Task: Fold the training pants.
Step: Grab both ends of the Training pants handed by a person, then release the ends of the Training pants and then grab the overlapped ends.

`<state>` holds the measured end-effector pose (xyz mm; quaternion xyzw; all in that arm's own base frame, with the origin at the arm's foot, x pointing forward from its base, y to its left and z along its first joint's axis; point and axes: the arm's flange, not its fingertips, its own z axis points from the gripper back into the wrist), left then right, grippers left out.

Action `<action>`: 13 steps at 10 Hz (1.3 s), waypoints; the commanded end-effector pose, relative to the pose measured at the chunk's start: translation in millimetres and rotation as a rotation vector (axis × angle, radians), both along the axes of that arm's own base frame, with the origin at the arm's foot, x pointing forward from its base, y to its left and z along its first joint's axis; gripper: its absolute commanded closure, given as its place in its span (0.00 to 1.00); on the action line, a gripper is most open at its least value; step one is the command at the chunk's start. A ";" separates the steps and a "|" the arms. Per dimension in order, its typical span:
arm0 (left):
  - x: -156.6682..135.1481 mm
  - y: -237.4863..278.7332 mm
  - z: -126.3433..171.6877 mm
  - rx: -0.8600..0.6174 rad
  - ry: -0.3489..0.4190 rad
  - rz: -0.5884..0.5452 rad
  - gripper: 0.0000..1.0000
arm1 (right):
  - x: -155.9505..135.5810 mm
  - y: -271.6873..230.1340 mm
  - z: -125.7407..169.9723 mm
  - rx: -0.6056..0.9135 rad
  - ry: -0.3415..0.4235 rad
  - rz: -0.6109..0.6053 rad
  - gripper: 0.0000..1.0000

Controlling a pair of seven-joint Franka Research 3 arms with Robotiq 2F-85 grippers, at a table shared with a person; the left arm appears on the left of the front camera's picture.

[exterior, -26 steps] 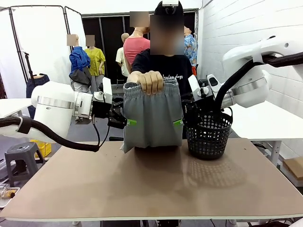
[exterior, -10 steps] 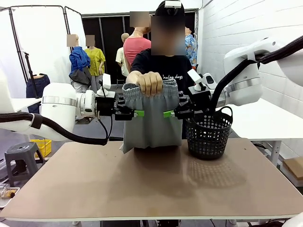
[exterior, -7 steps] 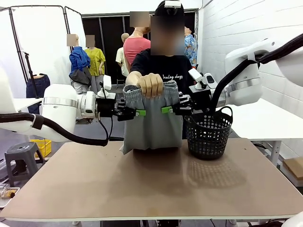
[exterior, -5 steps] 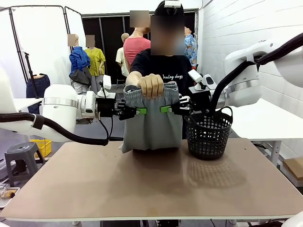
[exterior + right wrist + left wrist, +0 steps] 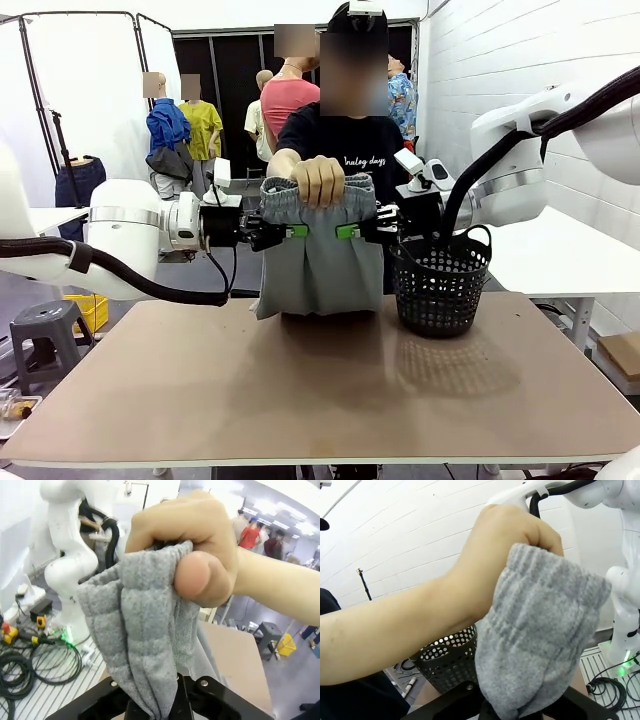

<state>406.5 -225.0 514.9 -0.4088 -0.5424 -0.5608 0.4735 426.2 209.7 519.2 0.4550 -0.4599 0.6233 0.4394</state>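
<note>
both edges of the hanging training pants (image 5: pixel 320 265) gripped, left tool (image 5: pixel 296 231) clenched on one, right tool (image 5: pixel 346 231) on the other, person's hand (image 5: pixel 318 178) holding the waistband, desk's (image 5: pixel 320 390) far side, beside mesh basket (image 5: pixel 438 290)

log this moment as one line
training pants: hanging from person's hand at waistband | left gripper: shut on cloth below waistband | right gripper: same | black mesh basket: upright, beside pants
</note>
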 end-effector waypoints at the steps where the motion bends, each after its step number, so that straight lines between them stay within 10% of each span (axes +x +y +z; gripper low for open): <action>1: -1.1 -1.5 1.8 0.009 -0.007 0.010 1.00 | -2.2 -4.2 -3.9 0.030 0.021 -0.004 1.00; 13: -1.1 -1.5 1.8 0.009 -0.007 0.010 1.00 | -2.2 -4.2 -3.9 0.030 0.021 -0.004 1.00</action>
